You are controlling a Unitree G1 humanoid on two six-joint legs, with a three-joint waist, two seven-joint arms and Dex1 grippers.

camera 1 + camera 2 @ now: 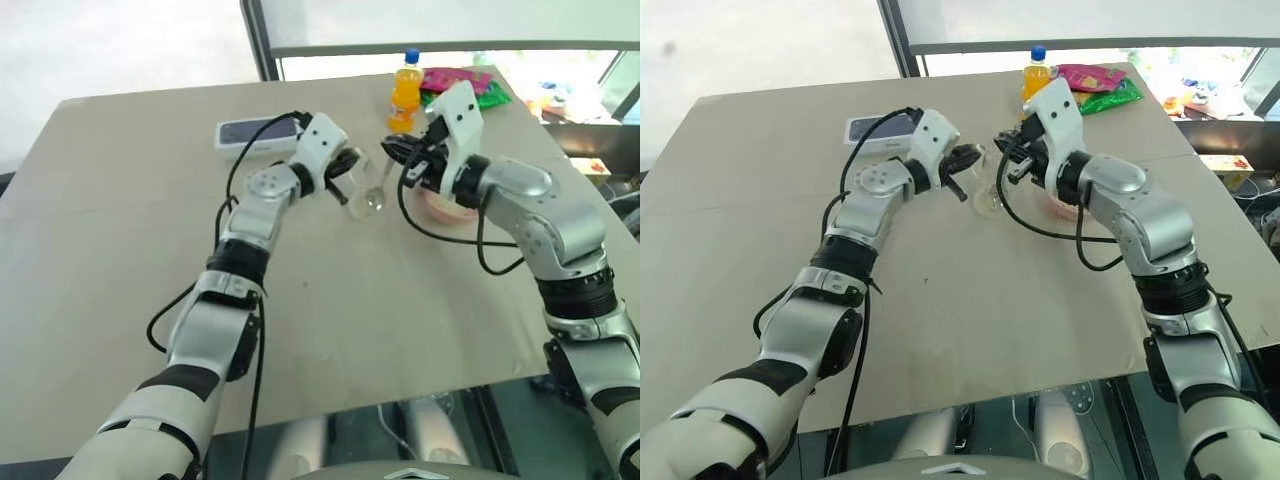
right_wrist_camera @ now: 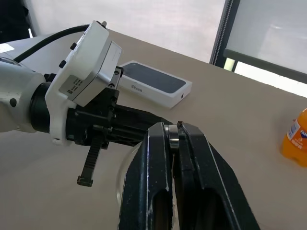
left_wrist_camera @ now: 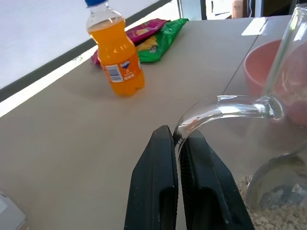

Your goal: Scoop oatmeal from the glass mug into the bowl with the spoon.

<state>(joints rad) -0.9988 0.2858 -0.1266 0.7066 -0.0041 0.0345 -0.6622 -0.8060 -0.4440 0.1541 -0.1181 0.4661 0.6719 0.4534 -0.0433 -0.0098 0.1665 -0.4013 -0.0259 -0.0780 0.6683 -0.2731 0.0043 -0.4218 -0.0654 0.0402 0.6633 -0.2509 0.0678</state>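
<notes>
Oatmeal (image 3: 268, 218) lies low in the tilted glass mug (image 1: 366, 190), centre frame, left gripper (image 3: 178, 143) pinching its handle; right gripper (image 2: 173, 136) pinches the spoon (image 2: 173, 139).

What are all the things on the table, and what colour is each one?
glass mug: one, clear, mid-table, left pincer clamped on its handle.
oatmeal: some pale flakes, inside the mug.
spoon: one, silver, handle pinched in the right pincer.
bowl: one, pink, just right of the mug.
drink bottle: one, orange with blue cap, far edge of the table.
snack packets: pink and green, beside the bottle.
phone box: one, white with dark top, far left.
table: one, beige.
left pincer: black, shut.
right pincer: black, shut.
</notes>
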